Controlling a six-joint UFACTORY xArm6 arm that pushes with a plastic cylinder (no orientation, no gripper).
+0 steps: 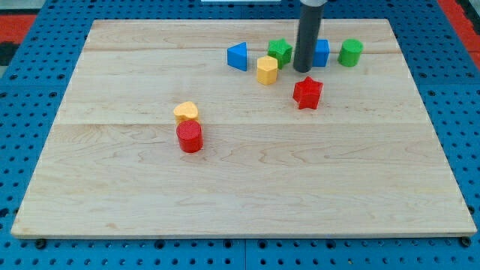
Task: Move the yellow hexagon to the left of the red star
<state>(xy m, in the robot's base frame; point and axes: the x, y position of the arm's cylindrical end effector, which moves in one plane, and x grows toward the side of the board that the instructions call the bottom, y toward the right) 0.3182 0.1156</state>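
The yellow hexagon (267, 70) sits near the view's top centre, just below and left of the green star (280, 50). The red star (307, 93) lies to its lower right, a short gap away. My tip (302, 70) rests on the board between them, right of the yellow hexagon and just above the red star, touching neither as far as I can tell. The rod hides part of the blue cube (320, 52).
A blue triangle (238, 56) is left of the yellow hexagon. A green cylinder (350, 52) is at the top right. A yellow heart-like block (186, 112) touches a red cylinder (190, 137) left of centre. The wooden board (240, 195) ends at a blue pegboard.
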